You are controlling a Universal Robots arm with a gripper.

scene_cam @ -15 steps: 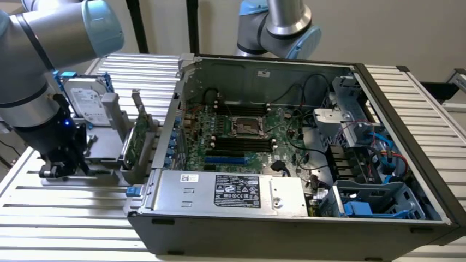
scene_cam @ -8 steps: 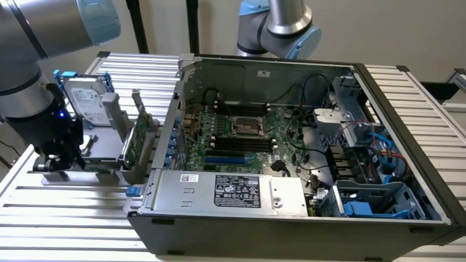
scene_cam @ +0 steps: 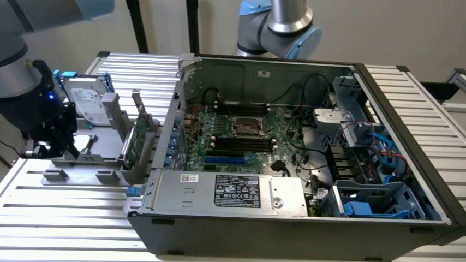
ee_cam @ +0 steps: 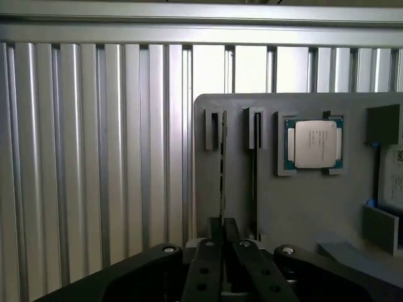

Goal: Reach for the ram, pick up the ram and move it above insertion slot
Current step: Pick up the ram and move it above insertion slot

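**Claw closed on the memory stick at the gray holder**

The gripper (scene_cam: 52, 148) is seen low over the gray holder (scene_cam: 80, 176), on the side of it away from the computer case (scene_cam: 291, 232). In the wrist view the gripper (ee_cam: 222, 224) is caught right at the holder's (ee_cam: 302, 207) near edge. Its two fingers (ee_cam: 209, 264) are drawn together, and the thin edge of the memory stick (ee_cam: 221, 179) is pinched between them.

The stick is held on edge just above the holder, with its far end clear of a small gray bracket (ee_cam: 215, 129). A second bracket (ee_cam: 255, 129) is seen just beside the first, and past that a square silver processor chip (ee_cam: 313, 143) is laid flat on the holder. A hard drive (scene_cam: 87, 101) and a green expansion card (scene_cam: 135, 139) are propped upright on the holder, between the gripper and the case.

The case is set just beside the holder, on the exterior view's right, with its side open. The black memory slot (scene_cam: 237, 143) is found on the board inside, well apart from the holder. Everything is carried on a slatted metal table (scene_cam: 73, 218).
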